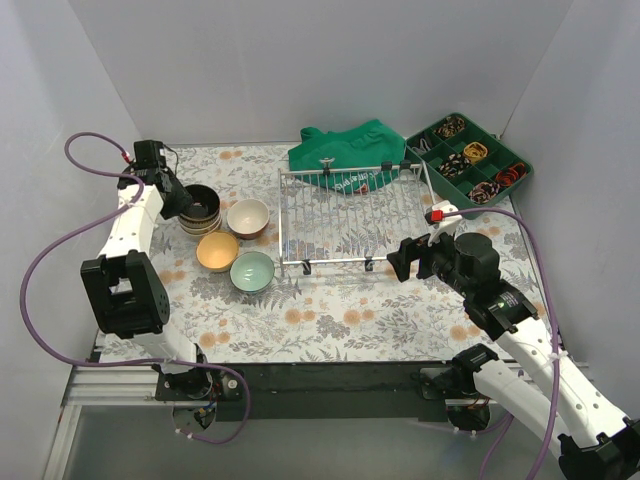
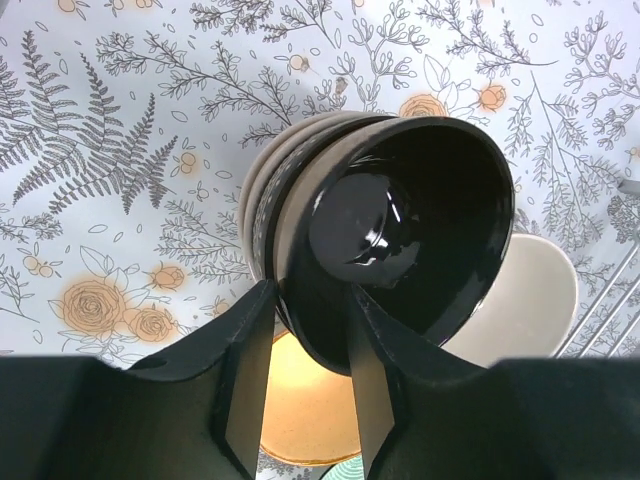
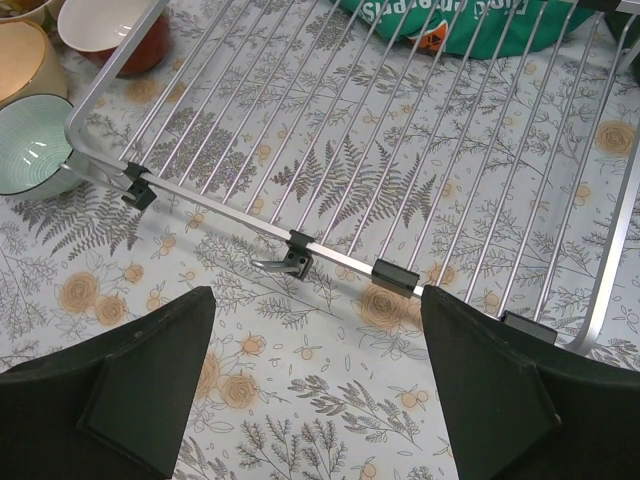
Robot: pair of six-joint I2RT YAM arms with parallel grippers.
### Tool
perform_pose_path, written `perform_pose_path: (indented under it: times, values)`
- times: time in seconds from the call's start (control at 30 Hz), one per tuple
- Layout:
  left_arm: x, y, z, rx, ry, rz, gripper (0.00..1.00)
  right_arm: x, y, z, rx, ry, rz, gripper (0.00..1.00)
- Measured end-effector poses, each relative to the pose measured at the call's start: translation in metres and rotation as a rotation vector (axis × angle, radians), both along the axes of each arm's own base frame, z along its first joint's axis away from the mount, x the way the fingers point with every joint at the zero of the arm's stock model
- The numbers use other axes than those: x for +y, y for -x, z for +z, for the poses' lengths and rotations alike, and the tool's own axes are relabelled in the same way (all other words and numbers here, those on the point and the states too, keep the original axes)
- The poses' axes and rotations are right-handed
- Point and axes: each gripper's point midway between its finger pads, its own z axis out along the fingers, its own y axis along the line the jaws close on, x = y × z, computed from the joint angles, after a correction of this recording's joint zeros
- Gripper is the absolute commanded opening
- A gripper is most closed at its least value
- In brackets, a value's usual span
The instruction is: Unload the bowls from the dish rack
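The silver wire dish rack (image 1: 350, 215) stands mid-table with no bowls in it; its front rail (image 3: 330, 255) shows in the right wrist view. Left of it are a white bowl (image 1: 248, 217), an orange bowl (image 1: 217, 251) and a teal bowl (image 1: 252, 271). My left gripper (image 1: 182, 200) is opening at the rim of a black bowl (image 2: 410, 220), one finger inside, one outside. The black bowl lies tilted on a stack of pale bowls (image 2: 262, 190). My right gripper (image 1: 405, 258) hangs open and empty just in front of the rack's near right corner.
A green cloth (image 1: 345, 150) lies behind the rack. A green compartment tray (image 1: 468, 158) of small items stands at the back right. White walls close in the table on three sides. The bowls sit close together at the left.
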Motion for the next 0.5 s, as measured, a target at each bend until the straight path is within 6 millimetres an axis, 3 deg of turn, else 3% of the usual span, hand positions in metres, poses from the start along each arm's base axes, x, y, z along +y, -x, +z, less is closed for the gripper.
perform_pose_path:
  times: [0.13, 0.23, 0.47, 0.5]
  values:
    - [0.000, 0.000, 0.004, -0.011, 0.000, 0.001, 0.44, 0.000, 0.000, 0.000, 0.001, -0.001, 0.002, 0.92]
    - [0.000, 0.001, 0.011, -0.028, -0.004, 0.000, 0.58, 0.000, 0.000, 0.000, 0.002, -0.001, 0.002, 0.92]
    - [-0.007, 0.017, 0.045, -0.127, -0.003, -0.017, 0.85, -0.003, 0.002, -0.007, 0.026, 0.018, -0.009, 0.92]
    - [-0.009, 0.021, 0.050, -0.149, 0.002, -0.023, 0.93, -0.005, 0.001, -0.007, 0.028, 0.023, -0.020, 0.92]
